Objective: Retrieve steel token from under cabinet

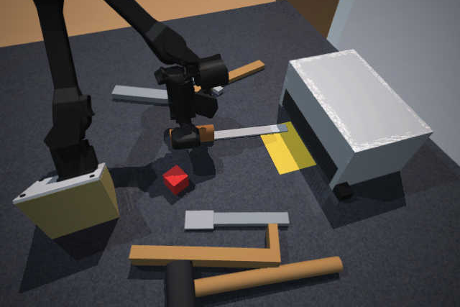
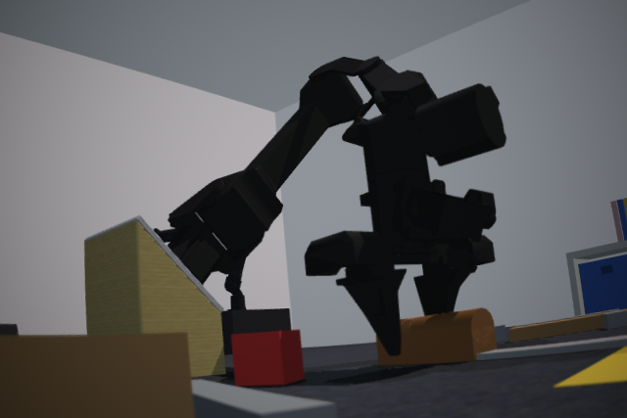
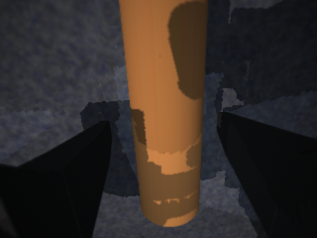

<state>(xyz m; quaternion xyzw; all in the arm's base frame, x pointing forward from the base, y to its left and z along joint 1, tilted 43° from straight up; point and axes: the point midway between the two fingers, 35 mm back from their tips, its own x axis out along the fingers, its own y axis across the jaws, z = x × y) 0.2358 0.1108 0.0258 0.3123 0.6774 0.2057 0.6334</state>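
My gripper (image 1: 185,137) (image 2: 416,334) (image 3: 163,125) is open and low around the orange handle of a flat tool. The handle (image 1: 207,132) (image 2: 445,336) (image 3: 165,64) rests on the table, with a gap to each finger in the wrist view. The tool's thin grey blade (image 1: 241,132) (image 2: 547,348) points toward the cabinet (image 1: 371,103); its tip lies over the back part of the yellow marked area (image 1: 286,158) (image 2: 602,365), short of the vent slots (image 1: 308,132). I cannot make out the steel token in any view.
A red cube (image 1: 176,180) (image 2: 265,357) stands near the gripper. A grey flat-headed tool (image 1: 249,218), a wooden L-shaped stick (image 1: 204,255) and a mallet (image 1: 267,275) lie at the front. A grey bar (image 1: 141,93) and a wooden stick (image 1: 246,71) lie behind the arm.
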